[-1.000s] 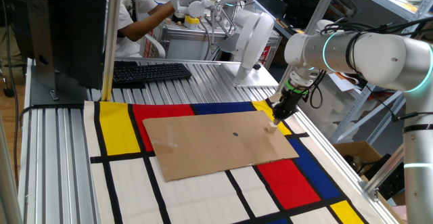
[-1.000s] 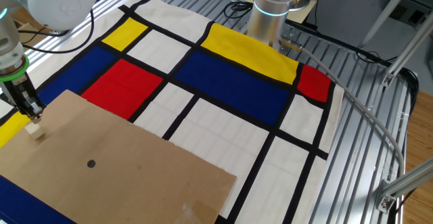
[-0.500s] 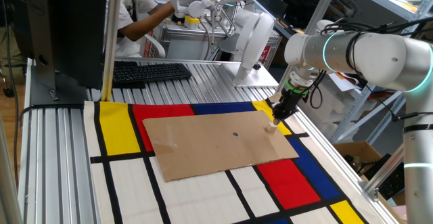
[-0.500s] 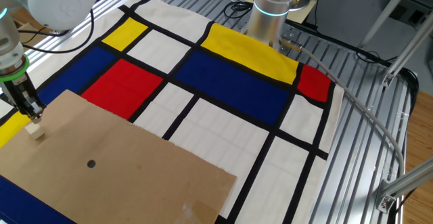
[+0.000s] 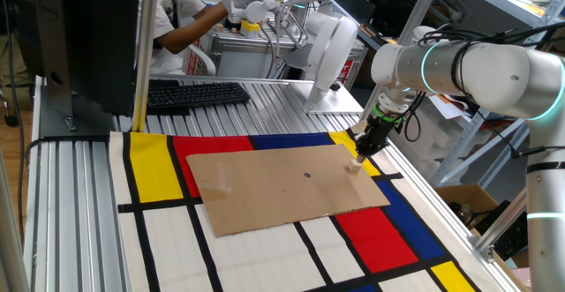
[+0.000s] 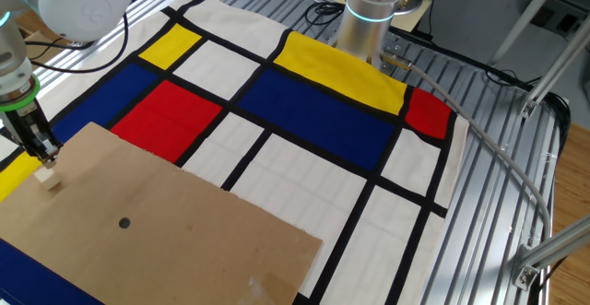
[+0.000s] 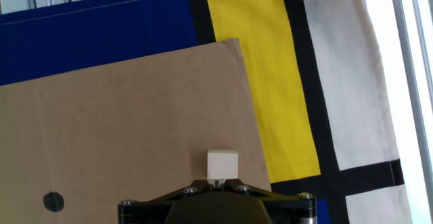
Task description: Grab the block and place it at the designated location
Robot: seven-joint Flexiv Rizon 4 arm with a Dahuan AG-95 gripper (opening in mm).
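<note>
Where the hand view looks down past the gripper (image 7: 218, 183), the block (image 7: 222, 164) sits on the cardboard (image 7: 122, 129) near its corner — just under the fingertips, which appear drawn close together, gripping nothing. Farther along the cardboard lies a dark dot (image 7: 53, 201); beyond its edge, the coloured cloth (image 7: 284, 68).

Three cameras, one shared cardboard corner

You get two raised, opposite fixed views of the cardboard sheet (image 5: 287, 186) under the gripper (image 5: 360, 155); your hand view looks closely down past it.
</note>
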